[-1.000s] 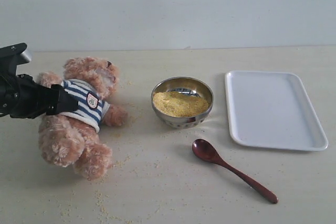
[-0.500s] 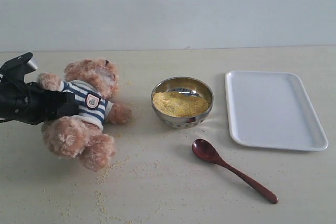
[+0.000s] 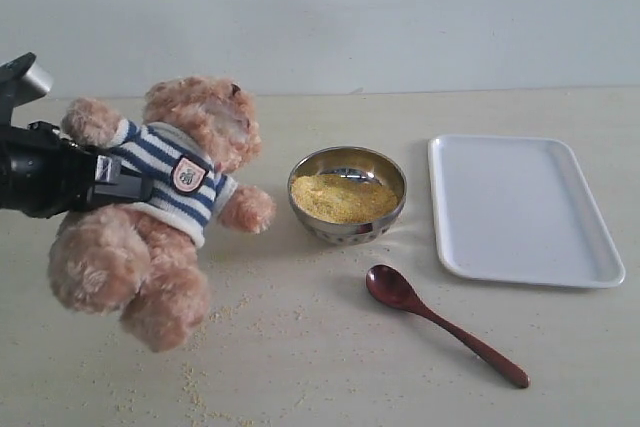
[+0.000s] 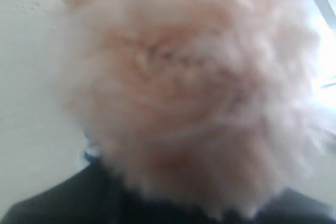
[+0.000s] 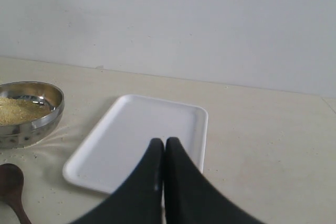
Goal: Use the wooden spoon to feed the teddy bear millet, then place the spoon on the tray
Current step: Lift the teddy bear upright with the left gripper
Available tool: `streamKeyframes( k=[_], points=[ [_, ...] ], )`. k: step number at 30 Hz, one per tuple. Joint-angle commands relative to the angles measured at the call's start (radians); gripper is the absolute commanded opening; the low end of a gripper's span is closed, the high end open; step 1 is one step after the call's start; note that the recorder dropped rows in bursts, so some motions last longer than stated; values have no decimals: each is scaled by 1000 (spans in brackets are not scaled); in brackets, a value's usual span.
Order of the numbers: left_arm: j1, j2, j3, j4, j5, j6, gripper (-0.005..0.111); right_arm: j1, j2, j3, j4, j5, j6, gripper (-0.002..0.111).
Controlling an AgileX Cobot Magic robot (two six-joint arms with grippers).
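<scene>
Teddy bear (image 3: 165, 197) (exterior) tilted, gripped at its shirt by left gripper (image 3: 125, 185), left of millet (image 3: 343, 197) bowl (image 3: 350, 232); wooden spoon (image 3: 440, 322) on table (image 3: 300, 347) near tray (image 3: 520, 207) | left wrist: blurred fur, grip probably buried | right wrist: right gripper (image 5: 161, 148) pinched closed, empty

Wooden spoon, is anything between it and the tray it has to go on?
Nothing visible does. The wooden spoon lies just in front of the tray, only tabletop between; the steel bowl stands aside.
</scene>
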Motion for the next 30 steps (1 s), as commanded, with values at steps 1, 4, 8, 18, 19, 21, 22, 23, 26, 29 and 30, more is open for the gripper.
streamKeyframes(
  k=[1,4,8,18,19,21,22,23,26,29,30],
  points=[
    [-3,-169,100,18,-14,-20,5,-6,-6,4,-5,-7,-1,0],
    [-3,-267,161,-23,-12,-20,5,-6,-6,4,-5,-7,-1,0],
    [-3,-367,230,-63,3,-35,5,-6,-6,4,-5,-7,-1,0],
    [-3,-601,429,-134,25,-33,5,-6,-6,4,-5,-7,-1,0],
    [-3,-631,456,-150,21,-28,5,-6,-6,4,-5,-7,-1,0],
    [-3,-683,502,-183,3,-17,5,-6,-6,4,-5,-7,-1,0],
    [-3,-712,524,-197,-11,-11,5,-6,-6,4,-5,-7,-1,0],
    [-3,-740,540,-199,-25,-11,5,-6,-6,4,-5,-7,-1,0],
    [-3,-807,565,-199,-34,-11,5,-6,-6,4,-5,-7,-1,0],
    [-3,-849,567,-199,-32,-11,5,-6,-6,4,-5,-7,-1,0],
    [-3,-859,567,-199,-32,-11,5,-6,-6,4,-5,-7,-1,0]
  ],
)
